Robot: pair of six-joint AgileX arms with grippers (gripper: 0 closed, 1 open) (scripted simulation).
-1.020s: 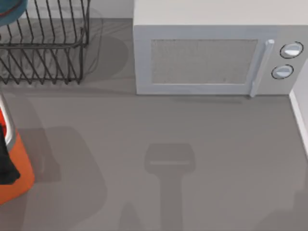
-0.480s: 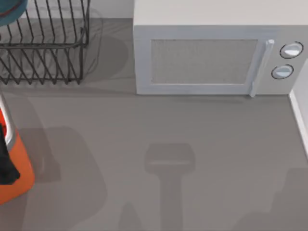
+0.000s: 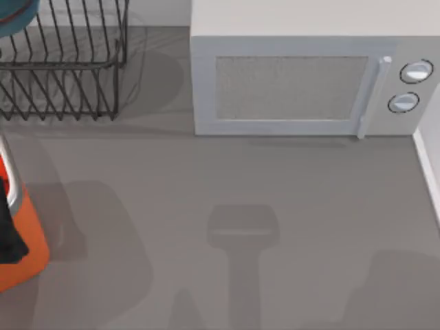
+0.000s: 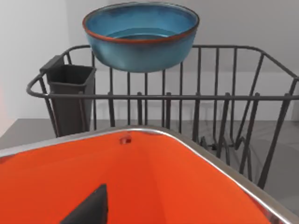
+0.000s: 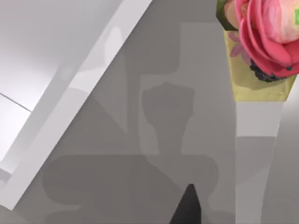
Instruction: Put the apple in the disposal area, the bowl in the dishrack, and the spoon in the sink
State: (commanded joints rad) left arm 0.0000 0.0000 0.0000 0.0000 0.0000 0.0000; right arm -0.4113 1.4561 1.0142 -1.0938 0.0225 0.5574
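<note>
The teal-blue bowl [image 4: 140,35] with a reddish rim rests upright on top of the black wire dishrack [image 4: 196,98]; a sliver of the bowl [image 3: 15,15] peeks in at the rack's [image 3: 65,65] far left corner. The orange disposal area [image 4: 140,186] with its grey rim lies right below the left wrist camera, and a dark fingertip [image 4: 88,210] of my left gripper hangs over its inside. At the table's left edge the black part over the disposal area [image 3: 27,258] is my left gripper's fingertip. A dark fingertip [image 5: 187,207] of my right gripper hovers above bare grey table. The apple and the spoon are out of view.
A white microwave [image 3: 302,82] stands at the back, right of the rack. A dark cutlery holder [image 4: 70,95] hangs on the rack. A white ledge [image 3: 430,172] runs along the right side; whether it is the sink I cannot tell. A pink flower in a yellow vase [image 5: 257,56] stands near the right arm.
The arm shadow at the table's lower right has grown and shifted. The rack, bowl, orange container and microwave have stayed put.
</note>
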